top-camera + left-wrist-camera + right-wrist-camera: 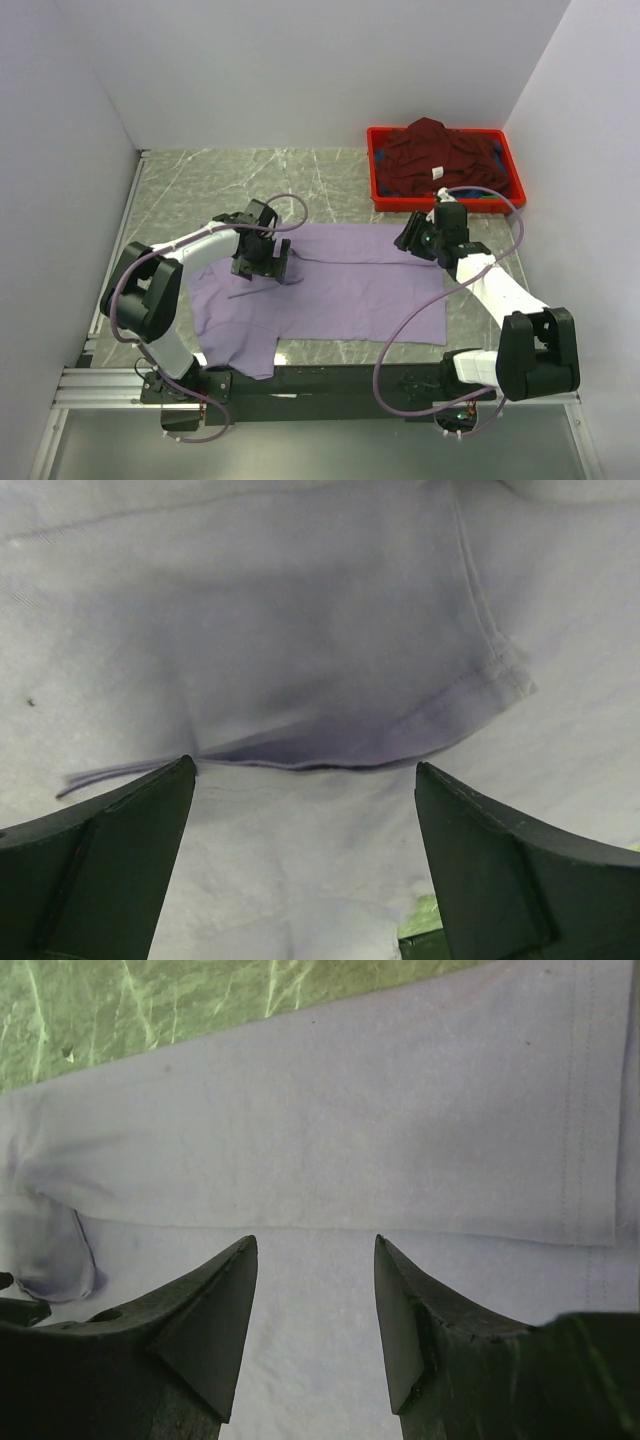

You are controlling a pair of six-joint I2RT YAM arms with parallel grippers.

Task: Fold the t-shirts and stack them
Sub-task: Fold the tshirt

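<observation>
A lavender t-shirt (340, 290) lies spread flat on the table, partly folded over itself. My left gripper (268, 265) hovers low over its left part, near a sleeve. Its jaws stand wide open (305, 763) over a folded sleeve hem (400, 745), holding nothing. My right gripper (410, 240) is at the shirt's upper right edge. It is open (315, 1240) well above the cloth (330, 1140), close to a folded edge, with nothing between its fingers. A dark maroon t-shirt (430, 155) with a small white label is heaped in the red crate (372, 170).
The red crate sits at the back right against the wall, with bits of blue and green cloth (480, 195) under the maroon shirt. Green marbled tabletop (220, 180) shows behind the lavender shirt. White walls close in the left, back and right sides.
</observation>
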